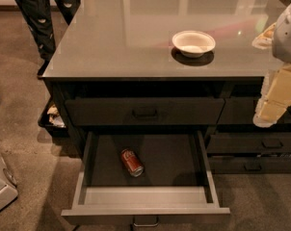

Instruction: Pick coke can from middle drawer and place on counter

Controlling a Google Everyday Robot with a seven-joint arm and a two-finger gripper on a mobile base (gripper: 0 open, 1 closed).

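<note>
The red coke can (131, 162) lies on its side on the dark floor of the open middle drawer (145, 196), left of centre. The drawer is pulled far out, its metal handle at the bottom edge. The glossy grey counter (136, 37) spans the top above the dark cabinet. My gripper (275, 102) hangs at the right edge of the view, in front of the cabinet's right side, above and well to the right of the can. It holds nothing that I can see.
A white bowl (193, 43) stands on the counter, right of centre. The closed top drawer (144, 111) with a black handle is above the open one. More closed drawers (254, 143) sit to the right. A person's legs (44, 13) stand at the far left corner.
</note>
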